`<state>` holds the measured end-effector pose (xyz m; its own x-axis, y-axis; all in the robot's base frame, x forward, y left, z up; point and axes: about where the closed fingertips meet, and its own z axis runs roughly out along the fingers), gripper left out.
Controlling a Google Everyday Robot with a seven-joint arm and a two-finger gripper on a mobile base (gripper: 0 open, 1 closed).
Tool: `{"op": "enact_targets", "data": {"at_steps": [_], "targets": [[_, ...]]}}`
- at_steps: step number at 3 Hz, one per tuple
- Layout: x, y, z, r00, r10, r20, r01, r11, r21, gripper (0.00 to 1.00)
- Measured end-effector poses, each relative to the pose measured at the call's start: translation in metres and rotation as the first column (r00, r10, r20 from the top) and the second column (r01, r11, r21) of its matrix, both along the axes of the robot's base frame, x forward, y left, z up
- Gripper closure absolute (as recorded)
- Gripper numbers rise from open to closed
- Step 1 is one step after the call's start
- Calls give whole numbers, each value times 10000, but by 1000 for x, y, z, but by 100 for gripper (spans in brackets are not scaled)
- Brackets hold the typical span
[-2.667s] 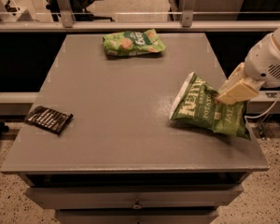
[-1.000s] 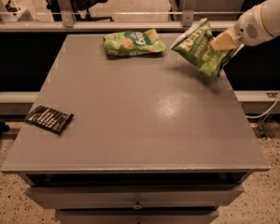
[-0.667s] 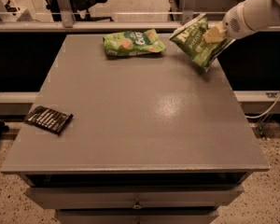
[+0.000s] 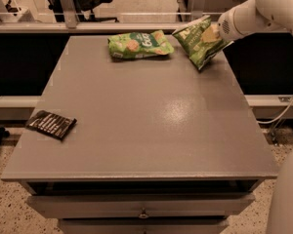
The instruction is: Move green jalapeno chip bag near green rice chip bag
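Note:
The green jalapeno chip bag (image 4: 199, 41), olive green with white lettering, is held tilted at the table's far right, its lower corner at or just above the tabletop. My gripper (image 4: 212, 34) is shut on its right side, with the white arm coming in from the upper right. The green rice chip bag (image 4: 139, 44), bright light green with round tan cakes, lies flat at the far middle of the table, just left of the jalapeno bag with a small gap between them.
A small dark brown packet (image 4: 51, 124) lies near the table's front left edge. The grey table (image 4: 146, 130) has drawers below its front edge. A rail and chair legs stand behind the table's far edge.
My gripper has carried the jalapeno bag from the right front part of the table up to the far right, then leftward and lower, close to the rice chip bag.

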<state>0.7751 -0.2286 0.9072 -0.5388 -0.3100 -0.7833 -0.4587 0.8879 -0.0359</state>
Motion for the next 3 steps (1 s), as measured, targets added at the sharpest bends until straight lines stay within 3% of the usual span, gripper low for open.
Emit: {"op": "enact_targets", "data": {"at_steps": [1, 3], "targets": [[9, 25, -8, 9990, 376, -261, -352, 9956, 867, 76], [9, 74, -8, 9893, 1402, -398, -1285, 9680, 2154, 30]]}}
